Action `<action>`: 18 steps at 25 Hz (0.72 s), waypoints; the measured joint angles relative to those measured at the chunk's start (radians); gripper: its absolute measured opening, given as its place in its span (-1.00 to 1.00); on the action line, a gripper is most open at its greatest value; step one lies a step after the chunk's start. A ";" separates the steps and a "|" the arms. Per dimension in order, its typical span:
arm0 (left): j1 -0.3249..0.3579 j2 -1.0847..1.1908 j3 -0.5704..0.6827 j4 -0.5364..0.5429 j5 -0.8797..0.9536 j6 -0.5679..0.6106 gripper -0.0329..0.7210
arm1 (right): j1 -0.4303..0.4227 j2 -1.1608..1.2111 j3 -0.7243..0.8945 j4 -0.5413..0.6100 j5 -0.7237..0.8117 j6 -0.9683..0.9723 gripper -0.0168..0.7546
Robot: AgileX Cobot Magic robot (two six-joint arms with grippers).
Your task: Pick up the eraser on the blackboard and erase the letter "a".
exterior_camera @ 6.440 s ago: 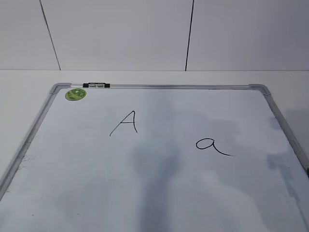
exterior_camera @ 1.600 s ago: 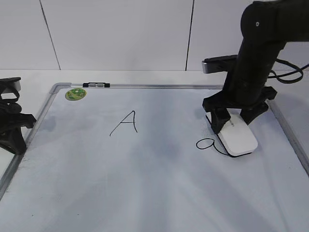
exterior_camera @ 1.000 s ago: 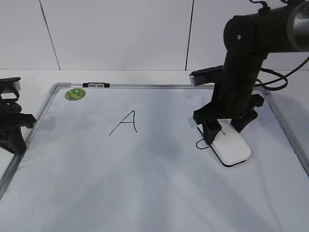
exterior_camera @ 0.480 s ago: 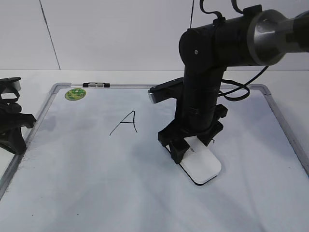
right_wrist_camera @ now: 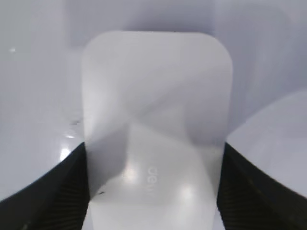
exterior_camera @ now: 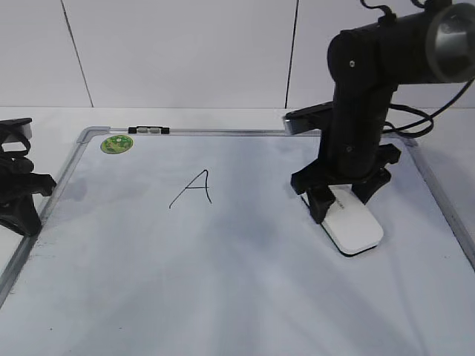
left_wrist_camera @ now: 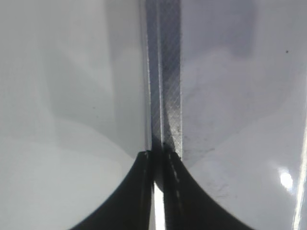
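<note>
Right gripper (exterior_camera: 343, 199): clamping the eraser (exterior_camera: 352, 226) by its sides, pressing it flat on the whiteboard (exterior_camera: 223, 297).
Eraser axis: running forward from the jaws.
Letter "a": showing no trace around the gripper.
Left gripper (left_wrist_camera: 159, 158): idling closed, empty, well away.

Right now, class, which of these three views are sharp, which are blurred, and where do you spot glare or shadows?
Exterior view: sharp; soft grey shadows mottle the whiteboard around the capital A. Left wrist view: close and soft; a bright glare spot at lower right. Right wrist view: blurred; the eraser fills it, its print barely legible, with small glints on the board at left.
</note>
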 joint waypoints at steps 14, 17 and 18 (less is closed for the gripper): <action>0.000 0.000 0.000 0.000 0.000 0.000 -0.85 | -0.042 0.000 -0.005 0.007 0.007 -0.021 0.51; 0.000 0.000 0.000 -0.001 0.000 0.000 -0.84 | 0.041 0.000 -0.005 0.020 0.010 -0.025 0.51; 0.000 0.000 0.000 -0.002 0.000 0.000 -0.84 | 0.074 0.000 -0.005 0.024 0.010 -0.024 0.51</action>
